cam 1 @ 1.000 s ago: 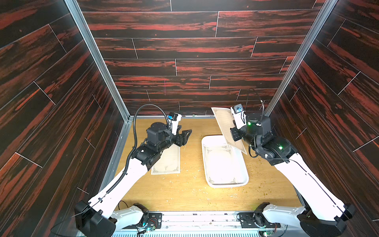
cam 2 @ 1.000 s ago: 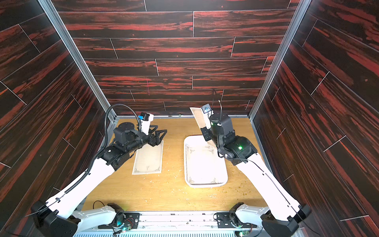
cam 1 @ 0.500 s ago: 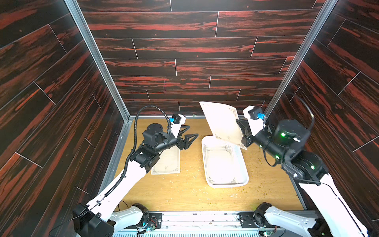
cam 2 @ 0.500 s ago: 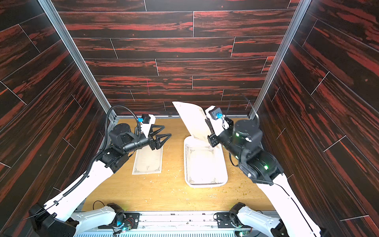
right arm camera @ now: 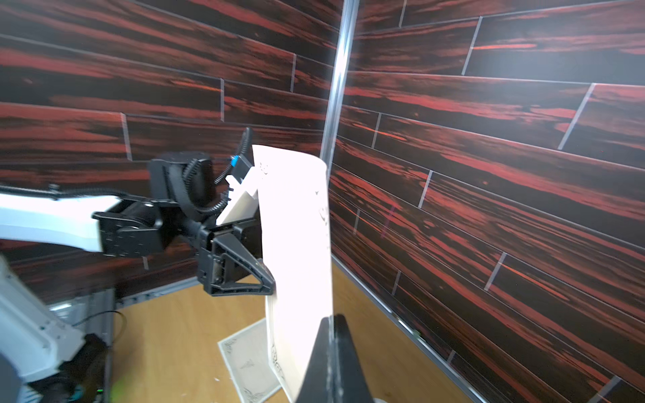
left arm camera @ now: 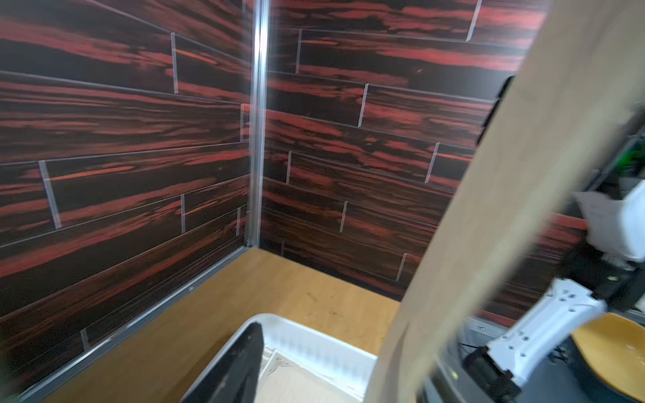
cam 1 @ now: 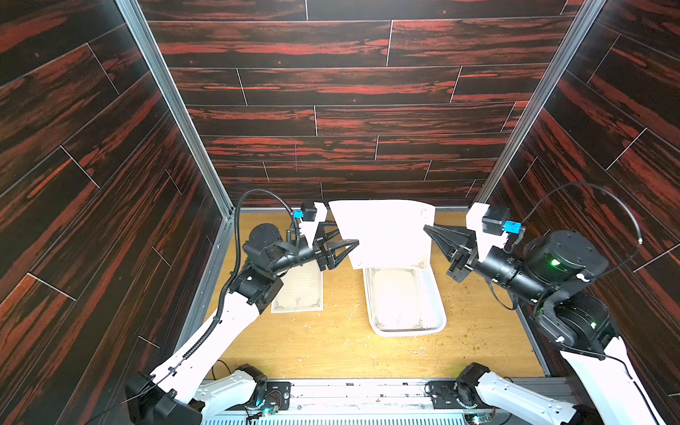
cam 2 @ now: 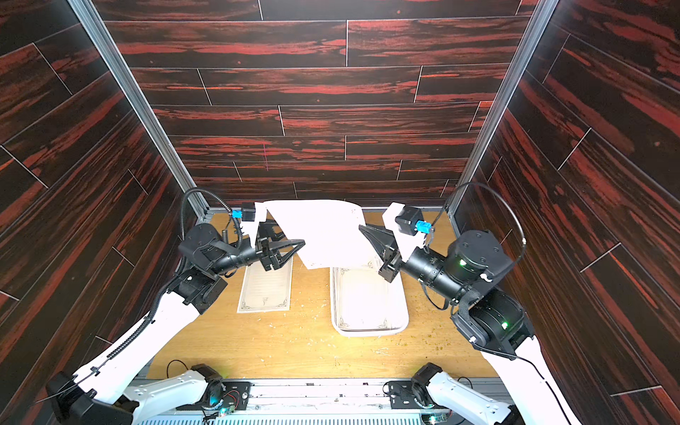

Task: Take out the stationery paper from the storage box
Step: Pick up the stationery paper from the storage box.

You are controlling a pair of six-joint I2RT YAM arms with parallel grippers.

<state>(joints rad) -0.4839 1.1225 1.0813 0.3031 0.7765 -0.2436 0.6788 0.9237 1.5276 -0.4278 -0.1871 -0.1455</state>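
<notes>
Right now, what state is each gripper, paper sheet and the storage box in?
right gripper: shut on the lifted stationery sheet.
left gripper: open at that sheet's opposite edge.
storage box: on the table, third stationery sheet inside.
lifted stationery sheet: upright, airborne near the box's far end.
second stationery sheet: flat on the table.

This is a robotics lab test cell, not a lived-in room. Three walls (cam 1: 331, 92) of dark red-black wood-grain panelling meet at bare aluminium corner posts (cam 1: 176, 110) and box in a small wooden tabletop (cam 1: 331, 346). The left arm (cam 1: 228, 320) and the right arm (cam 1: 625, 371), both white and black, stand on a metal base rail (cam 1: 368, 386) with exposed circuit boards (cam 1: 274, 395) and loose cables (cam 1: 588, 191).
</notes>
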